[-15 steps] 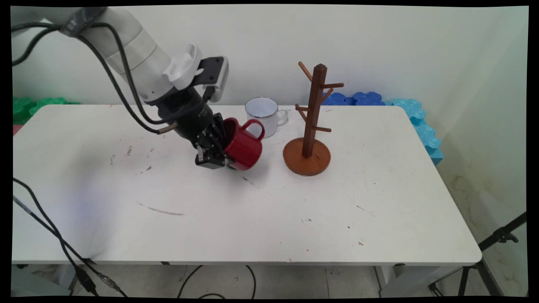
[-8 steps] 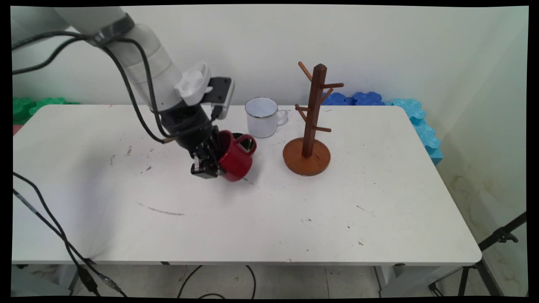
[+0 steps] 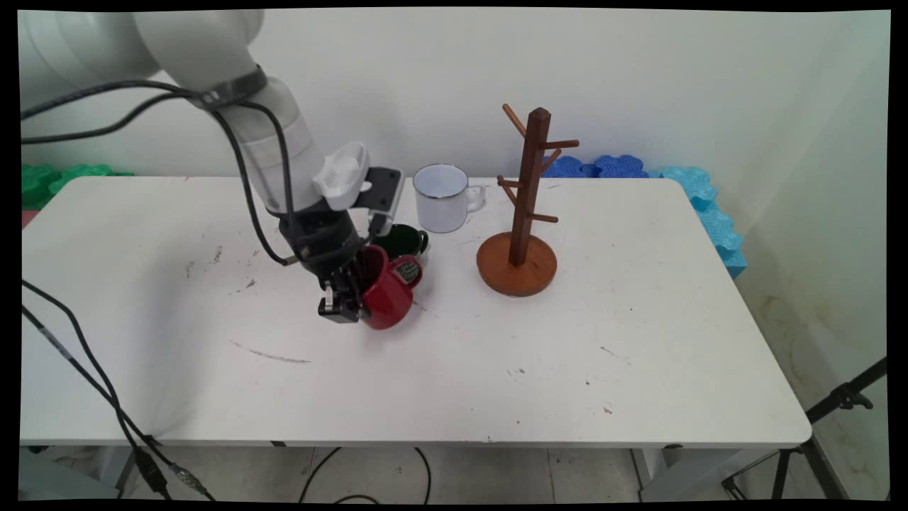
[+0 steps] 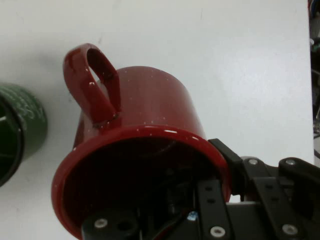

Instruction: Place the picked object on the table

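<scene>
Gripper (image 3: 347, 301) clamped the tilted red mug (image 3: 386, 296) by its rim, just beside a green mug (image 3: 401, 240) on the table (image 3: 496, 355).

My gripper (image 3: 352, 301) is clamped on the rim of a glossy red mug (image 3: 386, 294), one finger inside. Mug tilted, handle (image 4: 95, 82) toward a dark green mug (image 3: 401, 240) just beside it.
</scene>
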Controlling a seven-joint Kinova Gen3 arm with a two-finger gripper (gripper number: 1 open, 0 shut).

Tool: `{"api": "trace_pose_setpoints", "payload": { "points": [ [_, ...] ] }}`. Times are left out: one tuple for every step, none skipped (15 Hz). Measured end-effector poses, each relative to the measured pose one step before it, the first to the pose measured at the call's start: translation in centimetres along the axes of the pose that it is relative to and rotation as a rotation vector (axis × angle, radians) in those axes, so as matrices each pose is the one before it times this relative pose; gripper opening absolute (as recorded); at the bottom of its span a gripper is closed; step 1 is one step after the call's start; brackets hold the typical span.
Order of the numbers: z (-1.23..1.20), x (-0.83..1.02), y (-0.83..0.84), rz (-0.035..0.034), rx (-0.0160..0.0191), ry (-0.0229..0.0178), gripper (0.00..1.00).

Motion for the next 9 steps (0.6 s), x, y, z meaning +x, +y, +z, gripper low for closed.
{"api": "trace_pose_setpoints", "payload": {
  "points": [
    [0.504, 0.144, -0.118, -0.00012, -0.00534, -0.01310, 0.00],
    [0.427, 0.097, -0.083, -0.00069, -0.00435, -0.01038, 0.00],
    [0.275, 0.078, -0.057, -0.00046, -0.00321, -0.00618, 0.00],
    [0.335, 0.107, -0.075, -0.00011, -0.00349, -0.00714, 0.00],
    [0.441, 0.147, -0.107, -0.00042, -0.00444, -0.00932, 0.00],
    [0.242, 0.095, -0.060, -0.00008, -0.00238, -0.00495, 0.00],
    [0.340, 0.125, -0.088, -0.00077, -0.00331, -0.00702, 0.00],
    [0.376, 0.144, -0.097, -0.00075, -0.00396, -0.00713, 0.00],
    [0.344, 0.155, -0.101, -0.00014, -0.00326, -0.00618, 0.00]
  ]
}}
